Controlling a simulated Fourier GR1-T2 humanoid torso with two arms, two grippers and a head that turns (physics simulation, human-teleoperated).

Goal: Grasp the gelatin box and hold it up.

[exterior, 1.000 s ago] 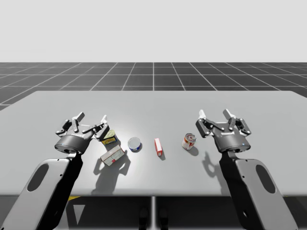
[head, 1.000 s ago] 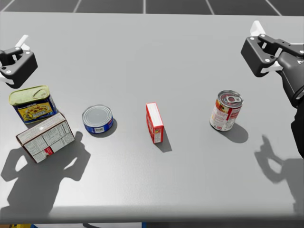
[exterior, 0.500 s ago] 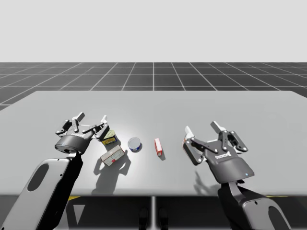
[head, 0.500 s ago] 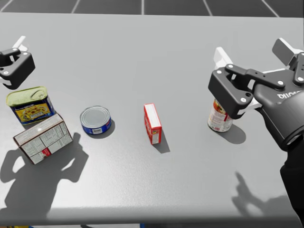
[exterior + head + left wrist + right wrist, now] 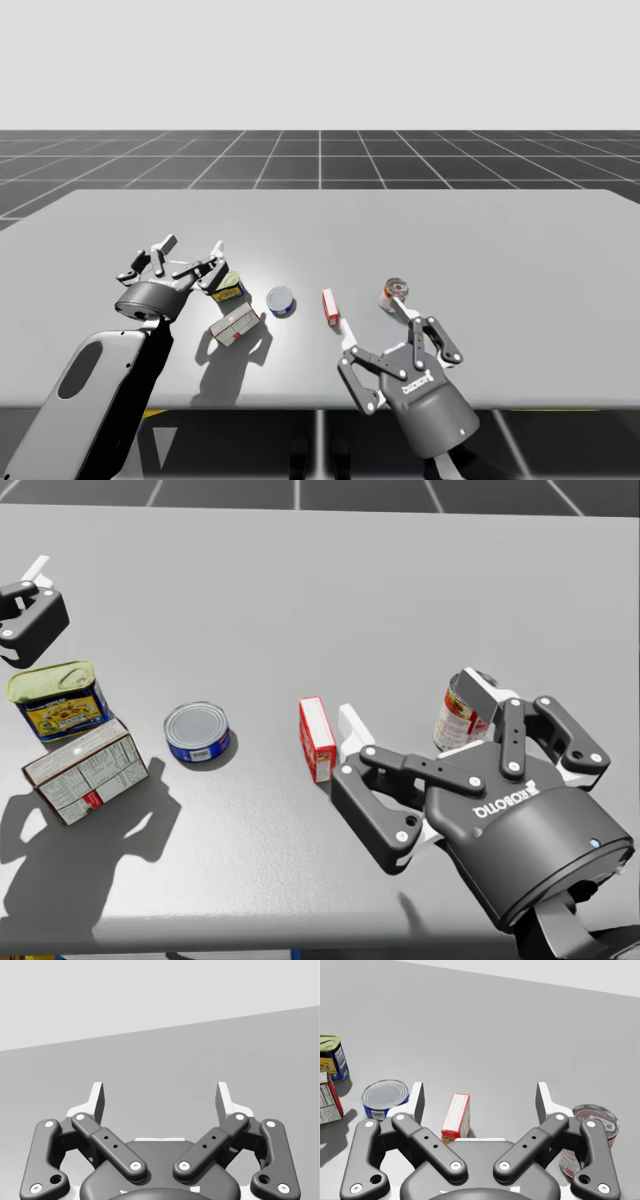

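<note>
We find the gelatin box (image 5: 329, 305) standing upright on its narrow edge near the middle of the grey bench (image 5: 500, 230), red on its side face and white on top, closed. Our right gripper (image 5: 375, 325) is released, fingers spread wide, hovering low just short of the box. In the right wrist view the box stands ahead of the gripper, within the gap between the fingers and nearer the one on the round blue can's side; neither finger touches it. A red-and-white tall can (image 5: 390, 293) stands upright just beyond the other finger, lid sealed. The flat round blue can (image 5: 281, 300) sits beside the box on its far side, lid on. Further along are a blue-and-yellow rectangular tin (image 5: 230, 288) with a green top and a white carton (image 5: 236, 325) lying tilted against it — all shut, contents not visible. Our left gripper (image 5: 190, 250) hangs released above the tin, holding nothing. Beyond the bench lie a dark gridded floor (image 5: 320, 155) and a pale blank backdrop.
</note>
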